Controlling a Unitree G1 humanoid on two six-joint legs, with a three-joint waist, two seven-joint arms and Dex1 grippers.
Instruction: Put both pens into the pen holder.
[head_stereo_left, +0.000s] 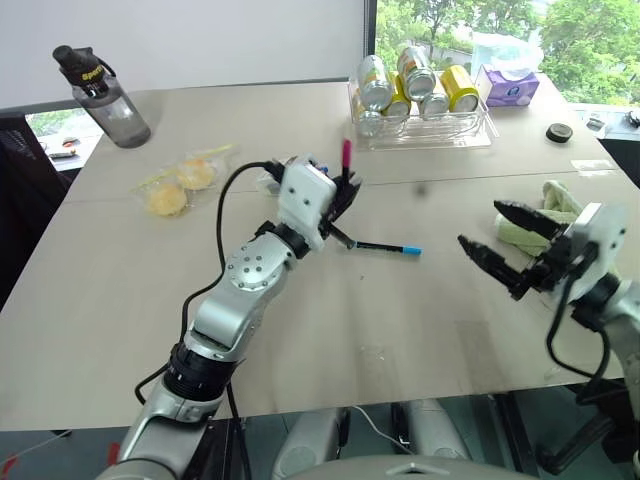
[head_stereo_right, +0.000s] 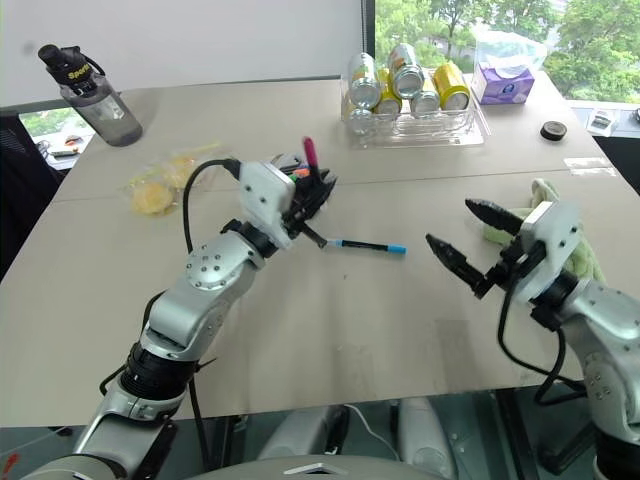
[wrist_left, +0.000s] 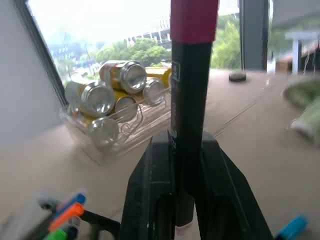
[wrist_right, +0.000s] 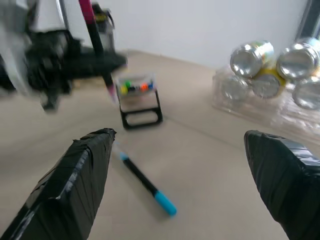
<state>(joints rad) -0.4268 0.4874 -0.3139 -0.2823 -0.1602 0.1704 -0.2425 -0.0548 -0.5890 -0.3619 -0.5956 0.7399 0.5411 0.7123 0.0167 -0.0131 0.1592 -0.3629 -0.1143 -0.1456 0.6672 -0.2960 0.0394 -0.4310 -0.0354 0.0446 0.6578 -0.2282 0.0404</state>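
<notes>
The left gripper (head_stereo_left: 340, 195), at centre frame, is pinching the pink-ended pen (head_stereo_left: 346, 160) upright beside the pen holder (wrist_right: 140, 103). The blue-tipped pen (head_stereo_left: 385, 247) is lying flat on the table (head_stereo_left: 400, 330) just right of it. The right gripper (head_stereo_left: 505, 245) is hanging spread wide at right, well apart.

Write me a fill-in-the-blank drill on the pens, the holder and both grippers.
1. The left gripper is shut on the pen with the ____ end.
2. The blue-tipped pen lies on the ____.
3. The right gripper has its jaws ____.
4. The pen holder already contains short coloured ____.

Missing words: pink; table; open; markers
</notes>
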